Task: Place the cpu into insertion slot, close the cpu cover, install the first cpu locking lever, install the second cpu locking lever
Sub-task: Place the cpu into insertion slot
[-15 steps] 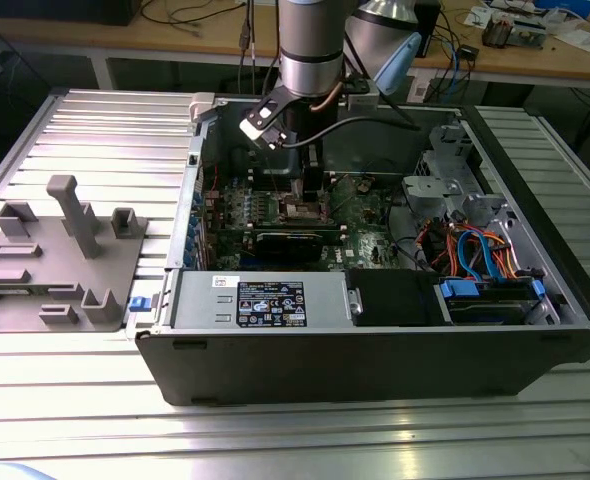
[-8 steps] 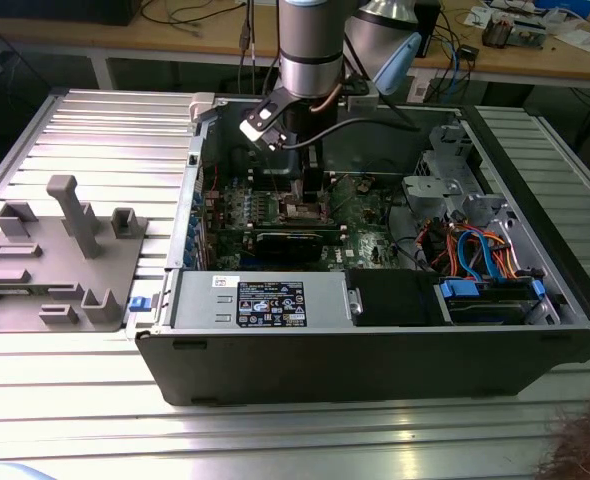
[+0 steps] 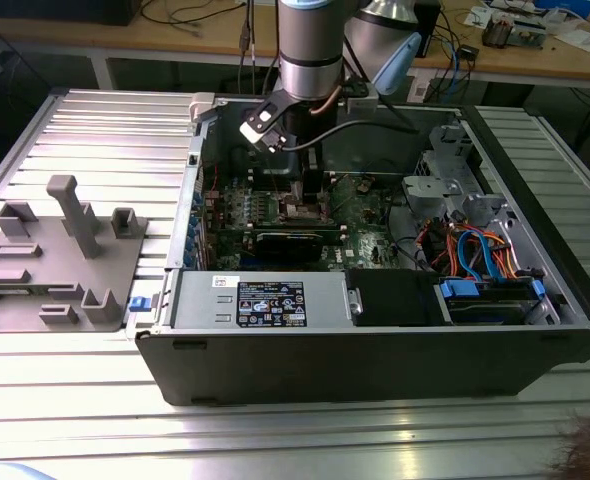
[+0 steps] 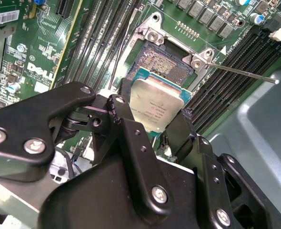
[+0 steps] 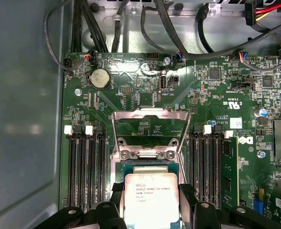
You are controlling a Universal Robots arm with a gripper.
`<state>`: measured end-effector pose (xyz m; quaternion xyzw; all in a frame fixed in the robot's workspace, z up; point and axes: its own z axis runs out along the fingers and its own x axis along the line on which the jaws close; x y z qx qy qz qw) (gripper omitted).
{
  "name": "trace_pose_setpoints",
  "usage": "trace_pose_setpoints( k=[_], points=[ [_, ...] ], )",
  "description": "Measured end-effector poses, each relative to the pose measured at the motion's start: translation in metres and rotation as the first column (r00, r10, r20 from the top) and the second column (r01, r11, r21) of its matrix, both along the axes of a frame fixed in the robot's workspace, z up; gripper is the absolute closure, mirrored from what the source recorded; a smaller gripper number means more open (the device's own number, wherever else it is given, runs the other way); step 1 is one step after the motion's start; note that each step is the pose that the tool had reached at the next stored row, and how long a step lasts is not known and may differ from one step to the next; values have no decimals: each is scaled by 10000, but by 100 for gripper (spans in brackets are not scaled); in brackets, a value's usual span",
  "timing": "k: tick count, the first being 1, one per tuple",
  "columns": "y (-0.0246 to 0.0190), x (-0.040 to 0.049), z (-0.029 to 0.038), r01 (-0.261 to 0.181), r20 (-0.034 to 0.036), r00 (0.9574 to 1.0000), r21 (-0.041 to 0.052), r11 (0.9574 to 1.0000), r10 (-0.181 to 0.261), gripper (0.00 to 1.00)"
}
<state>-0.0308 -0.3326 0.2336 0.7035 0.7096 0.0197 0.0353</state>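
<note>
Exterior view: the arm (image 3: 310,45) reaches straight down into the open computer case (image 3: 375,370). In the second wrist view its gripper (image 4: 152,117) clamps the cpu (image 4: 157,105) by opposite edges, partly over the insertion slot (image 4: 166,62).

Slatted table (image 3: 75,430), computer case (image 3: 375,360), probable jig (image 3: 37,292)

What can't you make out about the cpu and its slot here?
- Second wrist view: the fingers cover parts of the cpu's edges and the near side of the insertion slot.
- First wrist view: the cpu overlaps the slot, so whether it touches cannot be told; the picture's edge cuts off the cpu's end.
- Exterior view: the arm blocks the slot area.
</note>
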Motion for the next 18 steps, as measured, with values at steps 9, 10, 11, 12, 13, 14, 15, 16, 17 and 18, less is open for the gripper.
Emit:
trace_pose_setpoints(
  k=[9,10,11,12,13,14,15,16,17,18],
  points=[
    [0,0,-22,0,0,10000,-1,10000,0,46],
    [0,0,-25,0,0,10000,0,10000,0,46],
    [0,0,-28,0,0,10000,0,10000,0,46],
    [0,0,-29,0,0,10000,0,10000,0,46],
    [0,0,-31,0,0,10000,0,10000,0,46],
    [0,0,-32,0,0,10000,0,10000,0,46],
    [0,0,-34,0,0,10000,0,10000,0,46],
    [0,0,-37,0,0,10000,0,10000,0,46],
    [0,0,-40,0,0,10000,0,10000,0,46],
    [0,0,-43,0,0,10000,0,10000,0,46]
  ],
)
